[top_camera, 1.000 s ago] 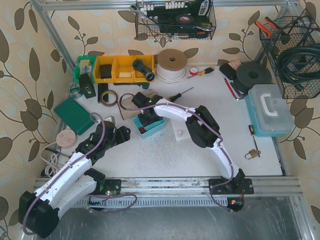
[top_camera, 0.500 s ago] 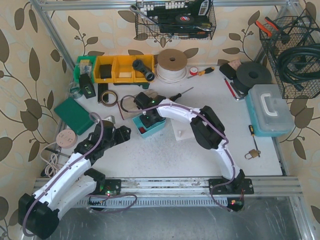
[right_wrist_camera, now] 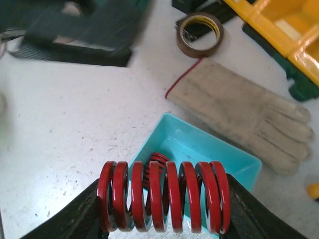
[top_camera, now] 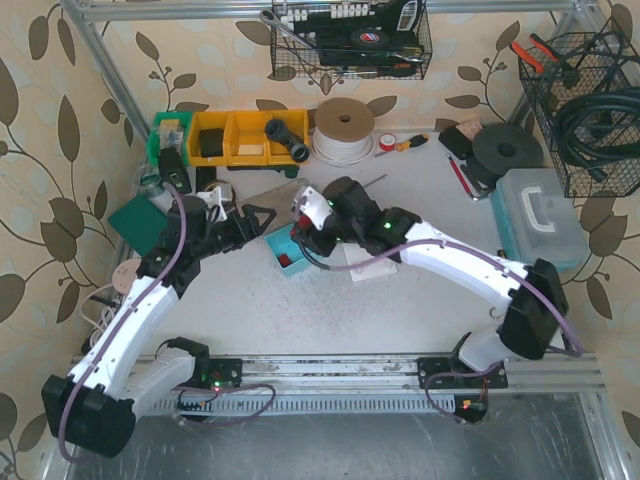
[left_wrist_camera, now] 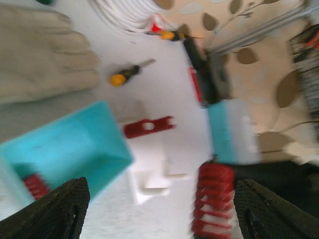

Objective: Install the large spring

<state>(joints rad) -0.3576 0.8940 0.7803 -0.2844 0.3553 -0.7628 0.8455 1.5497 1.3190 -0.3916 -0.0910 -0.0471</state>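
Clearly, right tool (right_wrist_camera: 164, 215) clamping large spring (right_wrist_camera: 162, 191) (coils plain wrist-side), left tool (left_wrist_camera: 163, 209) spread wide.

Large spring (right_wrist_camera: 149, 196) sits crosswise in my right gripper (right_wrist_camera: 164, 215), above the bin (right_wrist_camera: 214, 149). A smaller spring (right_wrist_camera: 158, 160) lies in the bin. On the counter (top_camera: 420, 200), the glove (right_wrist_camera: 239, 107) lies behind the bin, with the tape roll (right_wrist_camera: 199, 34) to the glove's left.

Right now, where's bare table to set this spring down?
Widest bare patch: between the blue bin and the near rail. Smaller one: beside the toolbox, in front of the grey disc. Crowded back-left around yellow bins and glove.
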